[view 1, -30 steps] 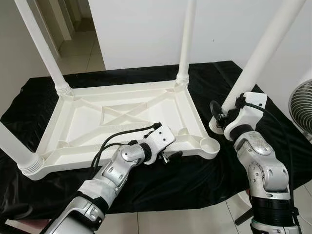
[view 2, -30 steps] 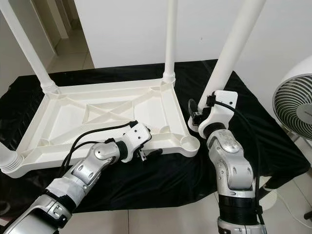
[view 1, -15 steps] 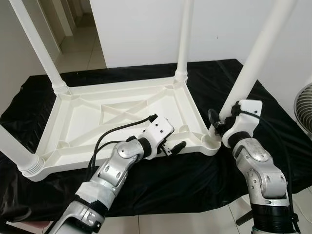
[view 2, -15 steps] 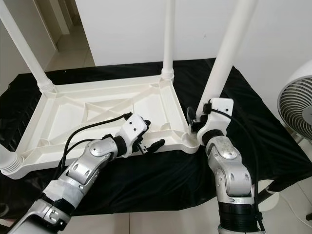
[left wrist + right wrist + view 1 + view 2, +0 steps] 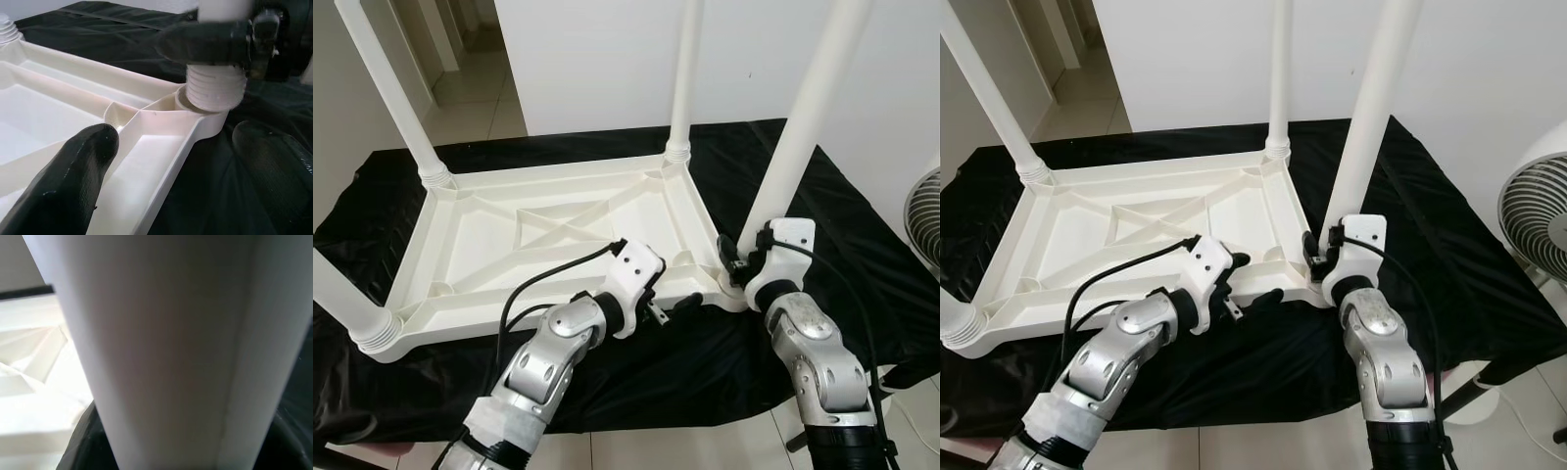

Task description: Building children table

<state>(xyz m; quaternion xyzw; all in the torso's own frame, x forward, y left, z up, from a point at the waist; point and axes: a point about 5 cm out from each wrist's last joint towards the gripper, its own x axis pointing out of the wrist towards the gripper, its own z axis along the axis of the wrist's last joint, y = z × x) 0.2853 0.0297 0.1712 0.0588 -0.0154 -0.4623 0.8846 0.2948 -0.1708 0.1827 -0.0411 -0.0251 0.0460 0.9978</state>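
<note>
- The white children's table top [image 5: 548,240] lies upside down on a black cloth [image 5: 842,235], its ribbed underside facing up like a shallow tray with nothing loose lying in it.
- Three white legs already stand in its corner sockets: one at the far left [image 5: 396,93], one at the far right [image 5: 683,78], one at the near left [image 5: 342,299].
- My right pincer [image 5: 736,266] is clamped on the fourth leg [image 5: 803,127] low on its shaft; the leg stands nearly upright with its foot at the near right corner socket [image 5: 195,110].
- My left pincer [image 5: 671,297] sits at the near rim of the table top, just beside that corner, fingers apart: one black finger [image 5: 68,181] lies over the inner side of the rim, the other outside over the cloth.
- The left wrist view shows what the head views do not: the leg's threaded end [image 5: 215,90] sitting at the socket, with my right pincer's dark finger across the leg just above the threads.
- The right wrist view shows the leg's smooth white shaft very close, with a bit of table top beside it.
- A fan [image 5: 1538,215] stands off to my right beyond the cloth.
- I can read no writing or label anywhere.
</note>
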